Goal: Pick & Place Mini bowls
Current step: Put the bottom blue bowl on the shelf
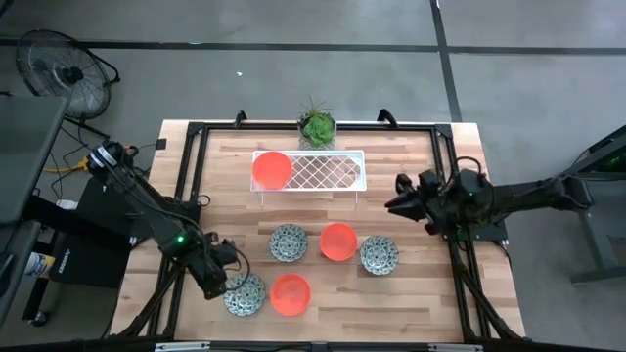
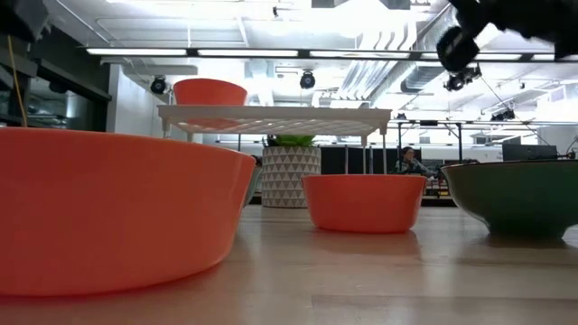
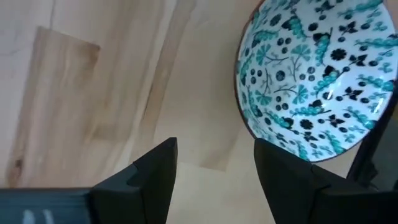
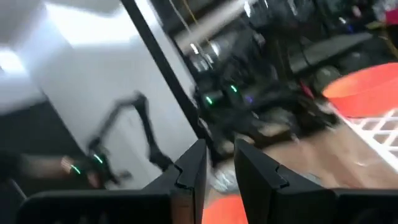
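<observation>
- The left gripper (image 1: 217, 277) hangs just beside a speckled bowl (image 1: 245, 293) at the near-left of the table (image 1: 421, 303), fingers apart and holding nothing.
- The right gripper (image 1: 403, 196) moves high over the right side, its fingers narrow and empty.
- 5 bowls lie on the table, 1 orange bowl (image 1: 271, 170) on the rack (image 1: 333, 171).
- The bowls look stiff, glossy and probably breakable (ceramic, I think); the thin rim is the place to pinch.
- I can read no writing.
</observation>
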You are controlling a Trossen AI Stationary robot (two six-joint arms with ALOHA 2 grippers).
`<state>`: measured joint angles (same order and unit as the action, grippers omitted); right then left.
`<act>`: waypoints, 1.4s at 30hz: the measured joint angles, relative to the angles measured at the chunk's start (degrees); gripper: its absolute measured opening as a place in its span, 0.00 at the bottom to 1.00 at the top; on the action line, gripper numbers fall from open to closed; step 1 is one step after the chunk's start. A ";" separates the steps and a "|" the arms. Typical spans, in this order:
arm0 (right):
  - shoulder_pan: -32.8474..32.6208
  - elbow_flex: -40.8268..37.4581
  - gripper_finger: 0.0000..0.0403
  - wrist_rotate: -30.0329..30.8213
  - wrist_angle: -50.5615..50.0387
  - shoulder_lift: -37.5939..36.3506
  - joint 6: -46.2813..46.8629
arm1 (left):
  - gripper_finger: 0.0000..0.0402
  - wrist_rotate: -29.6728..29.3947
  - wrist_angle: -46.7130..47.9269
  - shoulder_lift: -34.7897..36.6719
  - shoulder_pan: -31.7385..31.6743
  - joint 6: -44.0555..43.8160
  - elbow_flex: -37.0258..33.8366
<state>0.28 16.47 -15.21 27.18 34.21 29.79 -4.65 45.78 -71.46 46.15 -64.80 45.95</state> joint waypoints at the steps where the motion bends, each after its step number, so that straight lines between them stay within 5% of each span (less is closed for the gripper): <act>1: -0.71 3.42 0.18 1.25 -6.71 0.15 -2.61 | 0.52 0.05 -1.02 0.00 0.00 0.04 -0.56; 6: -4.98 20.40 0.18 7.61 -30.18 3.46 -12.13 | 0.52 0.06 -5.34 0.00 0.00 0.82 -1.61; 19: -18.80 48.91 0.18 25.86 -61.44 21.35 -18.37 | 0.52 1.55 -7.54 -2.16 0.00 -5.40 -1.59; 31: -24.41 52.92 0.18 28.99 -63.69 34.95 -17.20 | 0.52 0.04 -9.75 -6.46 -0.04 -10.53 -1.57; 42: -25.95 52.92 0.18 29.06 -64.34 39.72 -15.34 | 0.52 0.46 -13.31 -11.99 -0.07 -13.88 -1.55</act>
<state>-25.67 69.38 13.85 -37.15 73.93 14.46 -4.19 32.48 -83.45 46.09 -78.68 44.40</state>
